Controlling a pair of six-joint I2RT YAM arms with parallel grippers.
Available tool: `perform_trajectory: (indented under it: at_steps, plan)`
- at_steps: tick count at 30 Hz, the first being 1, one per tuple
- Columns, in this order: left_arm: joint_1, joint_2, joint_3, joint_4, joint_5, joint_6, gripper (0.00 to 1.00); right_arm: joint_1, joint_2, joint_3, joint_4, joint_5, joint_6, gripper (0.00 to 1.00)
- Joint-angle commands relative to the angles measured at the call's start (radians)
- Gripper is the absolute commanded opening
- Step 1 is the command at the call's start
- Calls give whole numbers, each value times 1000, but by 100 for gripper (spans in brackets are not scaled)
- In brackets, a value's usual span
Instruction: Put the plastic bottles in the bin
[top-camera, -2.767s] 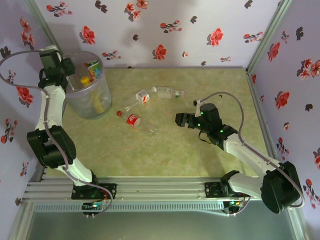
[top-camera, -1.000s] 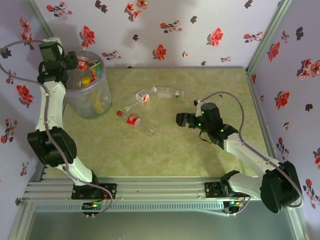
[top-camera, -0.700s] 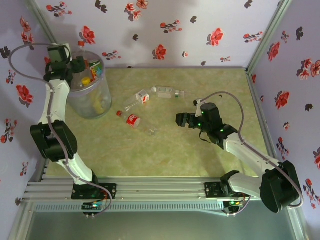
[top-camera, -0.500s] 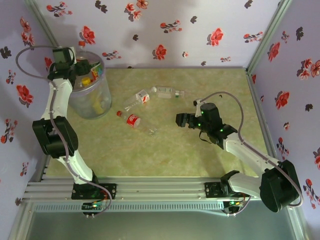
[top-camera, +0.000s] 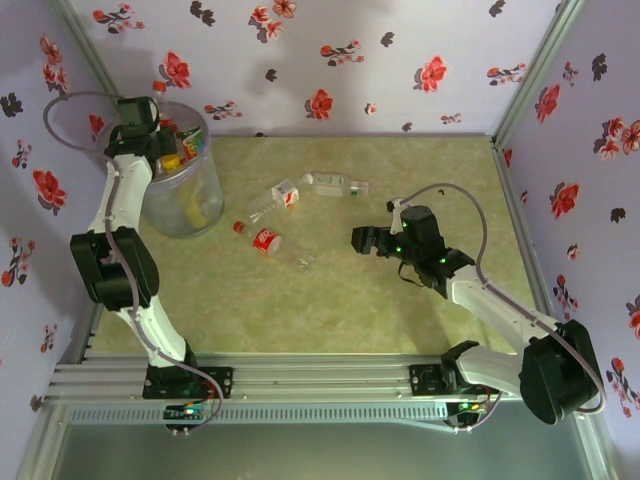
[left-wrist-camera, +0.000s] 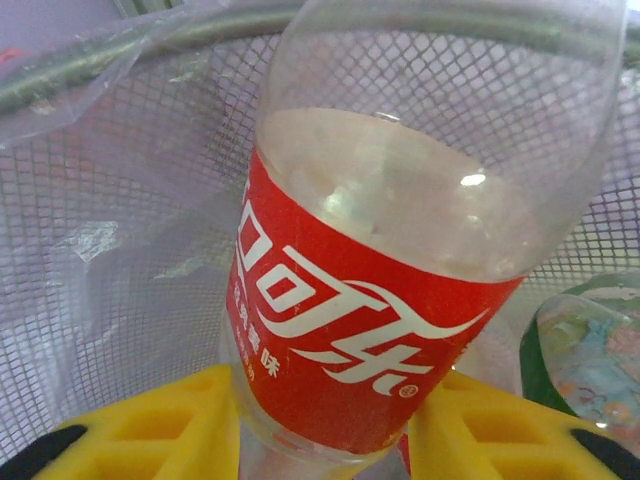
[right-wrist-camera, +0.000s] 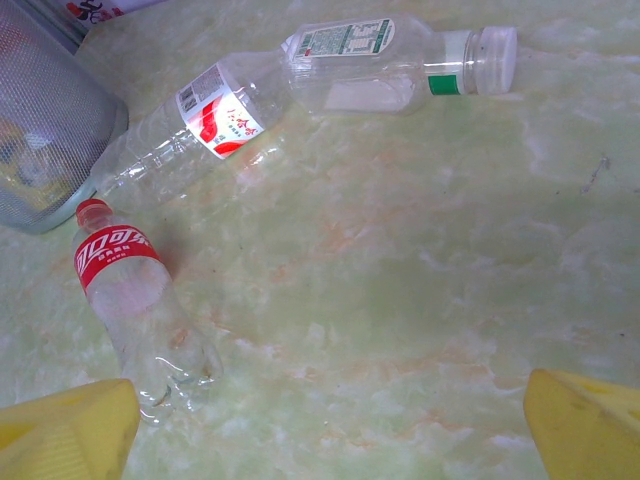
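Note:
My left gripper (top-camera: 152, 132) is at the bin (top-camera: 172, 212), at its far left rim. In the left wrist view it (left-wrist-camera: 325, 435) is shut on a clear bottle with a red label (left-wrist-camera: 350, 320), in front of the bin's mesh wall (left-wrist-camera: 120, 230). My right gripper (top-camera: 358, 238) hovers open over the table, its yellow fingertips (right-wrist-camera: 70, 435) wide apart. Three bottles lie on the table: a red-capped one with a red label (top-camera: 266, 241) (right-wrist-camera: 125, 290), one with a red and white label (top-camera: 276, 198) (right-wrist-camera: 200, 125), and one with a pale label (top-camera: 335, 184) (right-wrist-camera: 390, 55).
The bin holds several bottles, among them a yellow one (top-camera: 200, 205) and a green-labelled one (left-wrist-camera: 590, 350). Flowered walls close in the back and both sides of the green table (top-camera: 400, 320). The bin's wall (right-wrist-camera: 40, 130) stands close to the nearest lying bottles.
The left gripper has swung right, over the bin to the red-label bottle already in it. The right arm and the three bottles on the table have stayed still.

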Motion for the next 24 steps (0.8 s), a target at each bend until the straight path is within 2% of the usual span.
perform_trajectory:
  at_steps: [1,7,12,15,21,24]
  plan:
    - [-9,-48,-30,5,4,13,32,-8,7,11,2,-8,-13,99]
    - [-15,-85,26,-38,5,1,31,-9,4,10,-1,-6,-13,99]
    - [-20,-116,71,-82,20,-6,49,-9,8,13,-1,-8,-13,99]
    - [-20,-105,118,-121,43,-6,53,-9,9,16,-2,-10,-15,99]
    - [-21,-44,217,-189,51,3,85,-9,6,14,-9,-9,-15,99]
    - [-20,-15,247,-191,52,-3,88,-8,5,16,-18,-6,-18,99]
